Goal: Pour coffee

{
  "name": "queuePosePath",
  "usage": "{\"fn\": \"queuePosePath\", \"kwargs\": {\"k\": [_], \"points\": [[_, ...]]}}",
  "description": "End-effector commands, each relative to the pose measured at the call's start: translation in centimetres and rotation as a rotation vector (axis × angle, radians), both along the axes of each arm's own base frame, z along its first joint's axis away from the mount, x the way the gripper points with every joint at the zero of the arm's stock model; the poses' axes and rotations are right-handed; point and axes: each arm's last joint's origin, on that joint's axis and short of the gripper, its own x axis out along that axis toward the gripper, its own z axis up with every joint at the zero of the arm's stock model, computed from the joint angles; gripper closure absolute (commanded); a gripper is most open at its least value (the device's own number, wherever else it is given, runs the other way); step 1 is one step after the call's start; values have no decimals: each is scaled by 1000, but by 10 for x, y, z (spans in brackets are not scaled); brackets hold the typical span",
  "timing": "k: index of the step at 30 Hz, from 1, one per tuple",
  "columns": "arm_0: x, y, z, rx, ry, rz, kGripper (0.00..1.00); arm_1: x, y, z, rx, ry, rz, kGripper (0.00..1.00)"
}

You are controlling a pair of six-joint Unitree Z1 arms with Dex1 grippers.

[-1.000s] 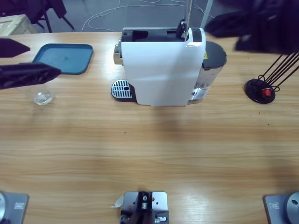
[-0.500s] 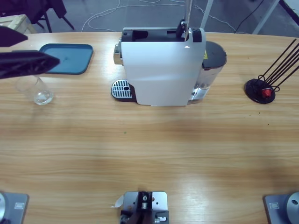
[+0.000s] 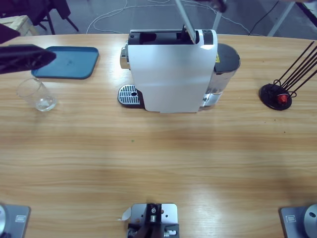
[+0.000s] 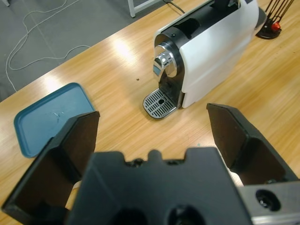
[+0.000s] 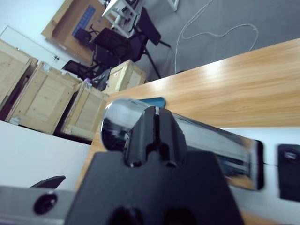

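Observation:
A white coffee machine (image 3: 171, 74) stands at the table's far middle, its drip grate (image 3: 129, 94) facing left. Its silver lever (image 3: 184, 20) leans left. In the right wrist view my right gripper (image 5: 151, 123) is shut on nothing, its fingertips against the lever's chrome handle (image 5: 211, 140). A clear tumbler (image 3: 37, 94) stands at the left. I cannot tell whether coffee lies in its bottom. My left gripper (image 3: 29, 45) hovers open just beyond the tumbler and touches nothing. The left wrist view looks past the open left gripper (image 4: 152, 112) toward the machine (image 4: 211, 51).
A blue tray (image 3: 69, 62) lies at the far left, also seen as the blue tray (image 4: 49, 117). A black wire stand (image 3: 276, 95) holding a red capsule (image 3: 282, 98) sits at the right. Bare wood spans the table's near half.
The left gripper has drawn back from over the tumbler toward the table's far edge, uncovering it. The lever, upright before, now leans left.

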Motion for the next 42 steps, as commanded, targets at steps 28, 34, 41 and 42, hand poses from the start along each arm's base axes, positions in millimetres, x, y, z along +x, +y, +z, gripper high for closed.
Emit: {"fn": "queuePosePath", "kwargs": {"k": [28,34,41,42], "points": [[6,8,-16,36,35,60,0,23,74,-187,-592,494,171,1000],[7,10,-16,37,33,68,0,17,63,-113,-608,216,204,413],[17,20,-25,78,29,227,0,-33,-1,16,-523,-4,253,0],[20,23,-30,89,35,270,0,-42,-10,22,-521,-14,281,0]]}}
